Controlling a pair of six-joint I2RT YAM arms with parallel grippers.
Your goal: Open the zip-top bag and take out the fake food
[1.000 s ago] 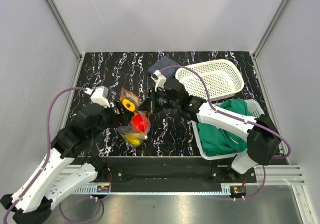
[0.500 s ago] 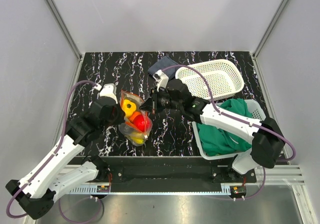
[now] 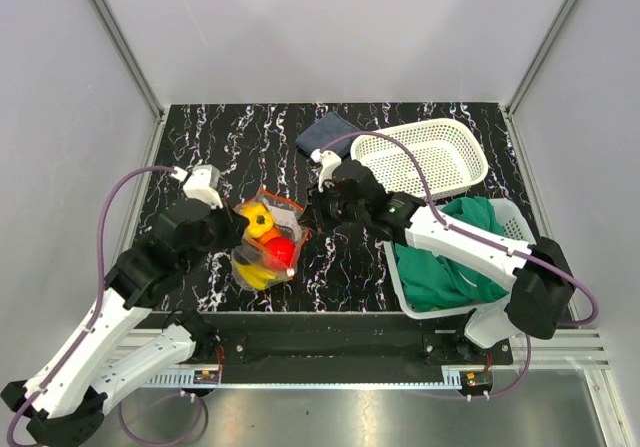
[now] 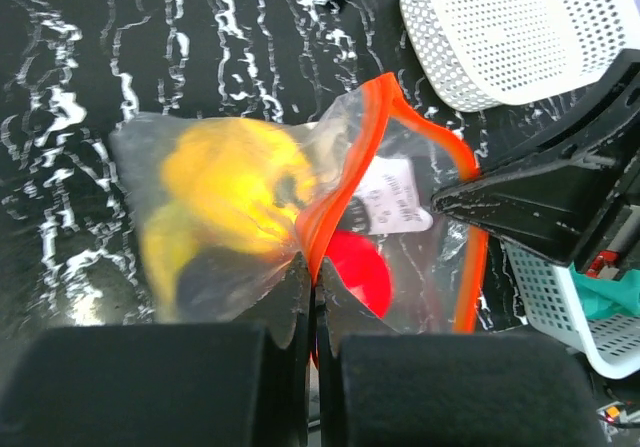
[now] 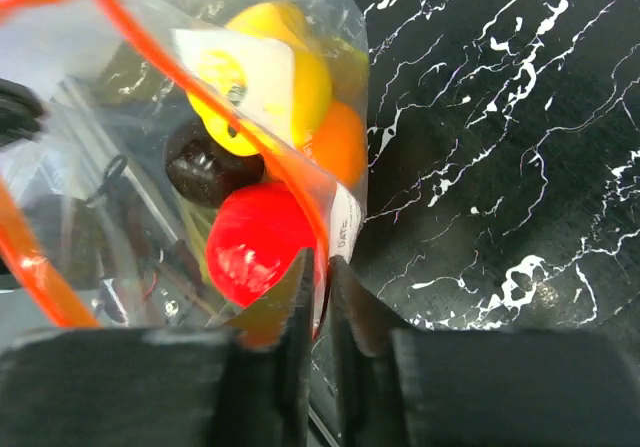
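The zip-top bag (image 3: 262,267) hangs above the black marble table between the two arms, its red-orange zip strip pulled apart. Inside it is the fake food: a red apple (image 3: 278,254) (image 5: 255,242), a yellow piece (image 3: 258,217) (image 4: 230,177), an orange (image 5: 340,142) and a dark round fruit (image 5: 200,167). My left gripper (image 3: 238,229) (image 4: 312,267) is shut on one side of the zip strip. At the bag's right edge, my right gripper (image 3: 318,214) (image 5: 320,262) has its fingers slightly parted, and the other lip of the bag (image 5: 150,167) still runs between them.
A white perforated basket (image 3: 470,147) stands at the back right. A second white basket (image 3: 392,267) at the near right holds a green cloth (image 3: 450,252). A dark blue folded cloth (image 3: 325,129) lies at the back, behind the right arm.
My left gripper has shut on the bag's zip strip. The right gripper's fingers have parted a little. The bag's mouth is spread wider.
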